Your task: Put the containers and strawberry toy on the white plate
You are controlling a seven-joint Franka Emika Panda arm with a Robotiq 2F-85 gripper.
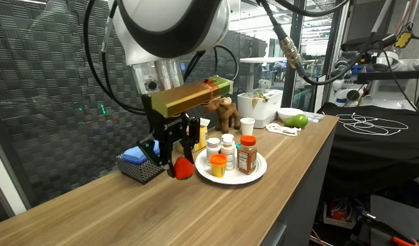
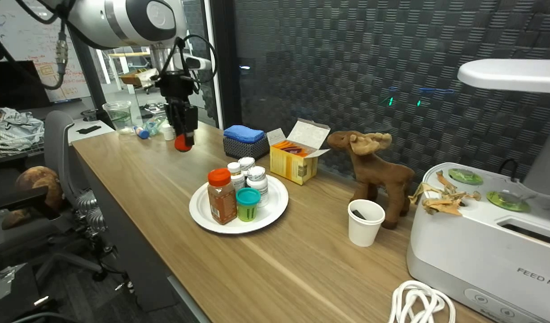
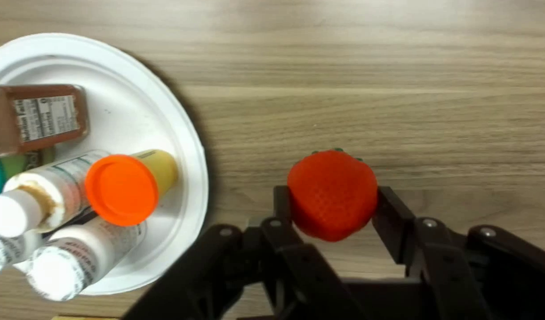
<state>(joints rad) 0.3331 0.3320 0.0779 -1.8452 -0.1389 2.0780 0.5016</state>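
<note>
Strawberry toy (image 3: pixel 332 191): pinched by the gripper (image 3: pixel 334 202), apparently raised above the counter (image 3: pixel 410 111).
White plate (image 3: pixel 193 178): seen toward nine o'clock from the gripper in the wrist view.
Bare part of plate: seen at about ten o'clock, beside the orange-lidded tub (image 3: pixel 121 189).
Carry: judged to be needed toward about ten o'clock.

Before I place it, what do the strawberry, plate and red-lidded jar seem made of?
Strawberry: probably plastic or foam; matte, faintly dimpled skin. Plate: likely paper or moulded fibre; dull white, with a pressed, stepped rim. Red-lidded jar: clear and smooth, plastic or perhaps glass; brown shows through its wall.
</note>
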